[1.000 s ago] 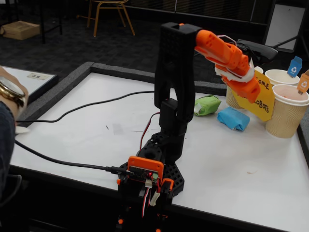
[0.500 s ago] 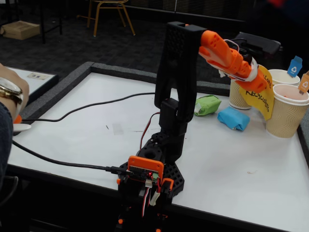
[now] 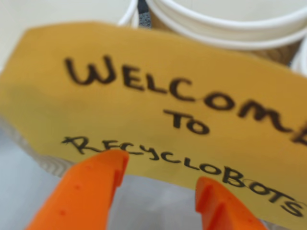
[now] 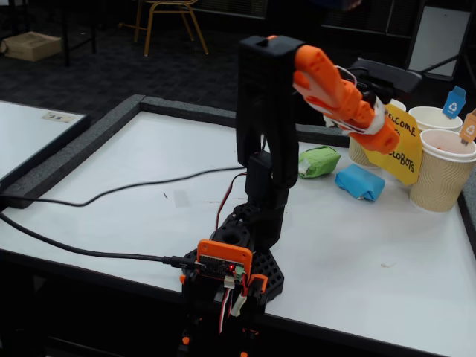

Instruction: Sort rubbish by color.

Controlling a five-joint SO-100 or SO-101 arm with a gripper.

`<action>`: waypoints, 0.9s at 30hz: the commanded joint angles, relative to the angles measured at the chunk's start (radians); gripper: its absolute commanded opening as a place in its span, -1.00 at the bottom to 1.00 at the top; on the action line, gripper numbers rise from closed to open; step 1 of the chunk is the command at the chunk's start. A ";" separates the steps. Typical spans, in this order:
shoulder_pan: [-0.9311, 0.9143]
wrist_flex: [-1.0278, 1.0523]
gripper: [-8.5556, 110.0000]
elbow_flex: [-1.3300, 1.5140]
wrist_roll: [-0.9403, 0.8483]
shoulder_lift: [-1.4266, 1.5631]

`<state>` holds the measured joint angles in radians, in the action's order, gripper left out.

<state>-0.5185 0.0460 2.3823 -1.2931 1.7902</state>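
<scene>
Fixed view: arm raised above the table's [image 4: 111, 186] far right corner, forearm sloping down toward the yellow sign [image 4: 400, 145]; gripper [image 4: 387, 141] fingers [image 3: 91, 187] spread, released, grasping nothing.

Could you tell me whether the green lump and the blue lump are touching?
Apart: the fixed view shows white table between the green lump and blue lump.

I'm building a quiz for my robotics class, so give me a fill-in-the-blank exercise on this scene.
1. The yellow sign reads WELCOME TO ____.
2. In the fixed view, the green lump lies to the left of the ____ lump.
3. In the wrist view, the gripper holds ____ between its orange fingers.
4. The paper cups stand ____ on the table.

Missing words: RECYCLOBOTS; blue; nothing; upright
</scene>
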 commanded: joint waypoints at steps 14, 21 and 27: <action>0.006 0.293 -0.72 0.029 -0.003 0.523; 0.038 0.657 -0.72 0.057 -0.002 0.795; 0.112 0.871 -0.73 0.121 0.060 1.032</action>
<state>-0.4633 0.8283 2.5127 -1.2809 2.6338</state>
